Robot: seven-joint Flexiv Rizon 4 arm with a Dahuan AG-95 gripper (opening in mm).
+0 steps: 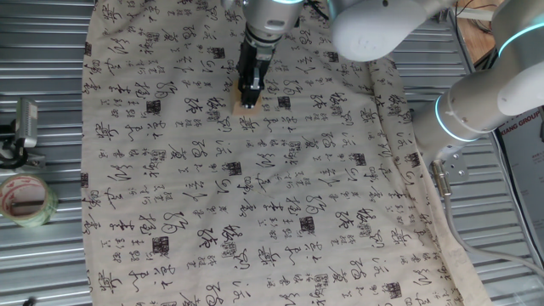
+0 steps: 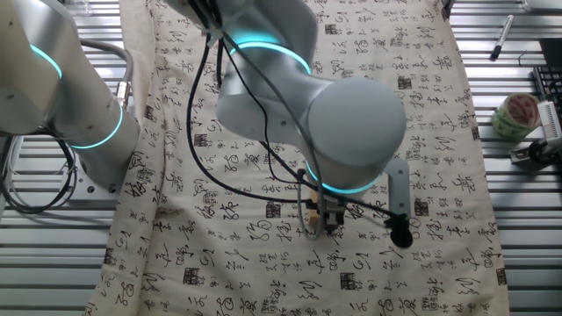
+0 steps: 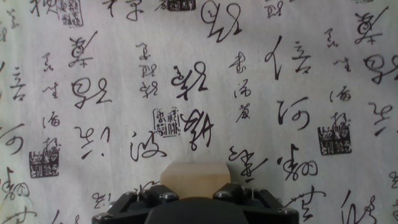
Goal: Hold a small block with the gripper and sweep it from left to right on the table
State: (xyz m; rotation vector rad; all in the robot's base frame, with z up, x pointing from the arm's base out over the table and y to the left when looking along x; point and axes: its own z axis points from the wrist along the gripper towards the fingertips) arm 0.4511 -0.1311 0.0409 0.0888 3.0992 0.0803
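Observation:
The small block (image 1: 245, 102) is a pale tan cube resting on the calligraphy cloth of the table (image 1: 51, 110). My black gripper (image 1: 249, 93) comes straight down on it and is shut on it, fingers on both sides. From the other fixed view the small block (image 2: 318, 223) shows only as a sliver below the big silver wrist, with the gripper (image 2: 324, 219) mostly hidden. In the hand view the small block (image 3: 195, 180) fills the gap between the black fingers (image 3: 140, 200) at the bottom edge.
A tape roll (image 1: 25, 200) and a black clip (image 1: 21, 127) lie on the ribbed metal at the left. The second arm (image 1: 484, 102) stands at the right cloth edge. A marker (image 2: 500, 37) lies on the far side. Black cables (image 2: 219, 167) hang over the cloth.

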